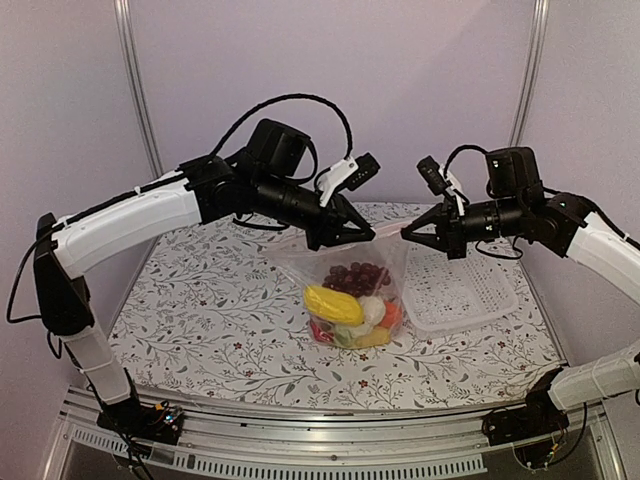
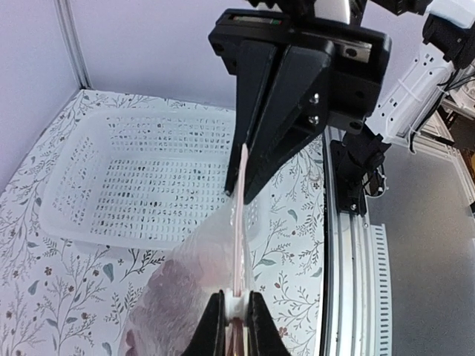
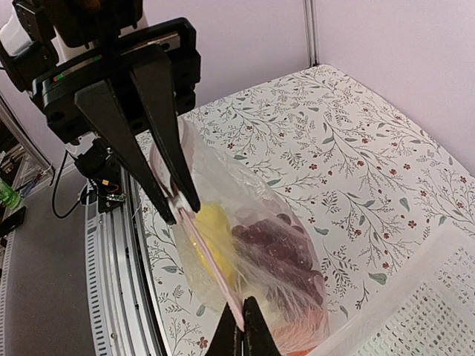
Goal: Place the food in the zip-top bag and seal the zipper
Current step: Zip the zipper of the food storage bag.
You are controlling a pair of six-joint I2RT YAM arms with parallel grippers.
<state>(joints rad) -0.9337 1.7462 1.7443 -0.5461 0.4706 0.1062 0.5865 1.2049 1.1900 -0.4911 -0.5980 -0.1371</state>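
Left gripper (image 1: 352, 233): black two-finger claw, jaws pinched almost together near the right end of the bag's top edge.
Right gripper (image 1: 408, 234): black claw, jaws fully closed on the right end of the same edge, tip facing the left gripper.
Zip-top bag (image 1: 305, 268): clear, crinkly plastic zip-top bag, upright near the middle of the table, hung by its top edge from the two grippers. Its bottom is down at the cloth.
Zipper strip (image 2: 239, 245): thin, pale press-seal strip along the bag's mouth, stretched straight from one claw to the other. In the left wrist view it reads as a single line.
Food: all inside the bag, heaped in its lower half.
Grape bunch (image 1: 360, 276): dark purple toy cluster, on top of the heap towards the far side.
Yellow piece (image 1: 333, 305): long yellow toy piece, on the left of the heap.
Cauliflower (image 1: 372, 310): white toy head, right of the yellow piece.
Orange fruit (image 1: 392, 314): round, at the bag's right wall.
Basket (image 1: 500, 300): white plastic mesh basket, just right of the bag.
Table (image 1: 200, 310): white cloth printed with leafy sprigs.
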